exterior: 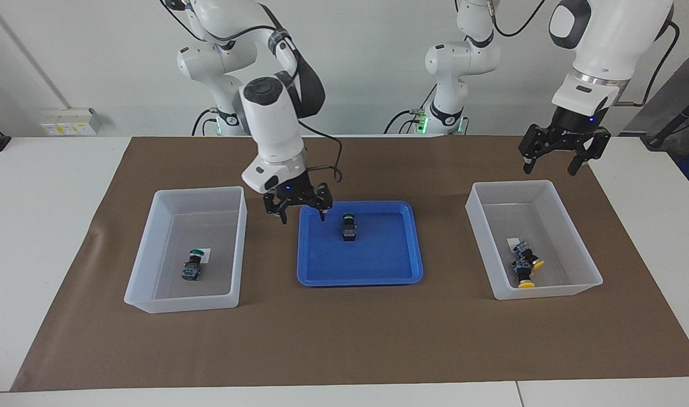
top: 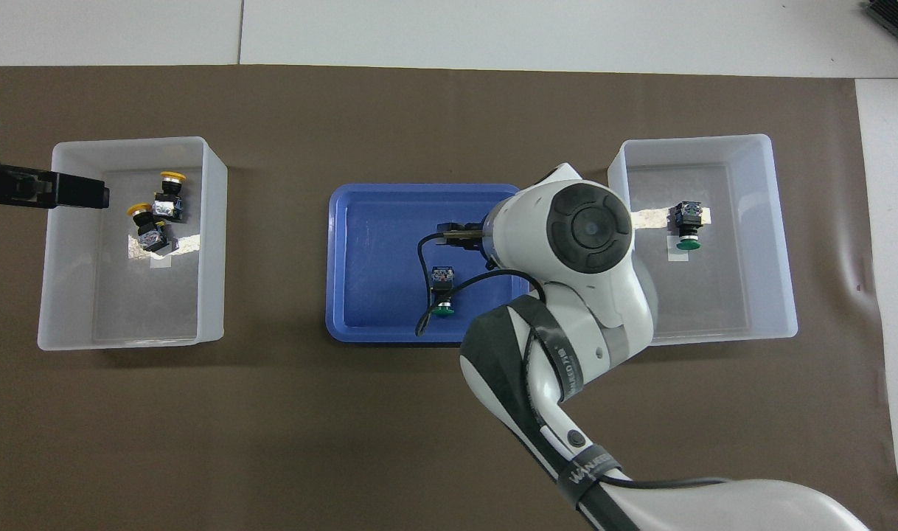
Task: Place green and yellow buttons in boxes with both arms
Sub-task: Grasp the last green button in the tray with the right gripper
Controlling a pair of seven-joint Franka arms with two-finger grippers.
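Observation:
One green button (exterior: 348, 226) (top: 441, 291) lies in the blue tray (exterior: 360, 280) (top: 338, 258). Another green button (exterior: 193, 265) (top: 688, 225) lies in the box (exterior: 240, 237) (top: 784, 243) toward the right arm's end. Two yellow buttons (exterior: 525, 264) (top: 158, 214) lie together in the box (exterior: 480, 237) (top: 213, 243) toward the left arm's end. My right gripper (exterior: 302, 217) (top: 456, 234) hangs open and empty well above the tray, beside the green button there. My left gripper (exterior: 549, 169) (top: 88, 195) is open and empty, raised high over its box.
A brown mat (exterior: 344, 339) covers the table's middle, with white tabletop (exterior: 50, 226) around it. The right arm's forearm (top: 567, 332) covers part of the tray and of the box beside it in the overhead view.

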